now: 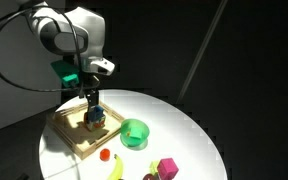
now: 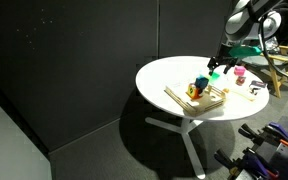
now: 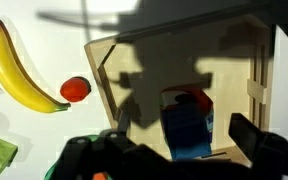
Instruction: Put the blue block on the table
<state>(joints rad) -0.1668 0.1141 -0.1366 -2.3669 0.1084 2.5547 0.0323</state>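
A square light wooden tray (image 1: 80, 133) sits on the round white tabletop (image 1: 189, 135), close to one edge of it, and it holds two small cubes. The blue block (image 3: 187, 130) is inside the tray, off the bare tabletop. In the wrist view it stands near the tray's raised rim, in the tool's shadow. It is a blue cube with flat faces and sharp edges. Just beneath it in the tray is an orange cube (image 2: 192, 92) of about the same size. A red patch shows directly behind the blue block in the wrist view; whether that is part of this cube I cannot tell. The tool (image 3: 174, 152) hangs over the tray with its fingers spread wide, one dark finger (image 3: 256, 138) on each side of the blue block and a gap between each finger and the block, so it pinches nothing. In the first exterior view the tool appears just above the two cubes. A green bowl (image 1: 134, 132) stands on the tabletop beside the tray, toward the middle. Near the tabletop's edge lie a banana (image 3: 19, 65), a small red piece (image 3: 75, 88) just beside it, and a larger magenta block (image 1: 167, 167).
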